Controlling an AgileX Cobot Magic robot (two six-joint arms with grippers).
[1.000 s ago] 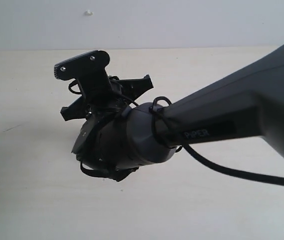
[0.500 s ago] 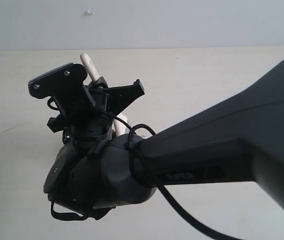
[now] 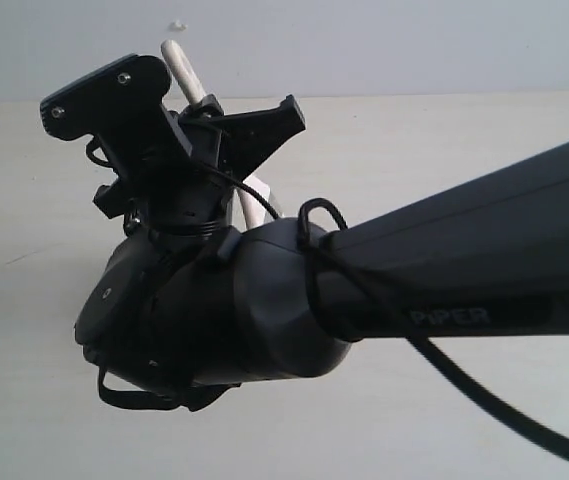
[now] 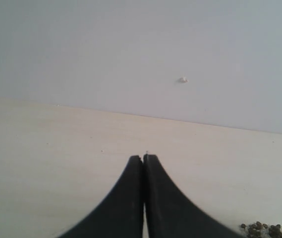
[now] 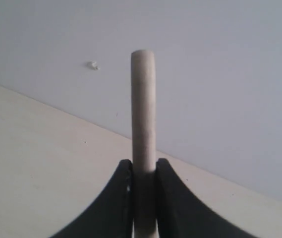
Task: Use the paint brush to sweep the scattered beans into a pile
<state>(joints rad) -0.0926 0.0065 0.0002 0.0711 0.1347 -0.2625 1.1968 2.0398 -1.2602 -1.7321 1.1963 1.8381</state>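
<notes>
Right fingers [image 5: 132, 171] clamped on the paint brush [image 5: 143, 114], one on each side of the pale wooden handle, touching it, no visible gap. Handle runs straight out past the fingertips, its rounded end seen against the grey wall [image 5: 220, 74]. Only the handle shows; ferrule and bristles are out of sight in every view. Exterior view: right arm [image 3: 414, 270] fills most of the frame above the desk [image 3: 24, 300]. Brush handle pokes up beyond the wrist, tilted, its tip in front of the wall, and a second short stretch shows lower down by the cable. Left fingers [image 4: 141, 166] pressed fully together, tips meeting, nothing between them, well above bare desk and pointing toward the wall. Beans [image 4: 262, 229]: small tight cluster of brownish pellets lying on the desk near the left fingers, off to one side, partly cut by the frame edge. Cannot tell how far the cluster extends. Small white bump [image 4: 182, 79] on the wall.
</notes>
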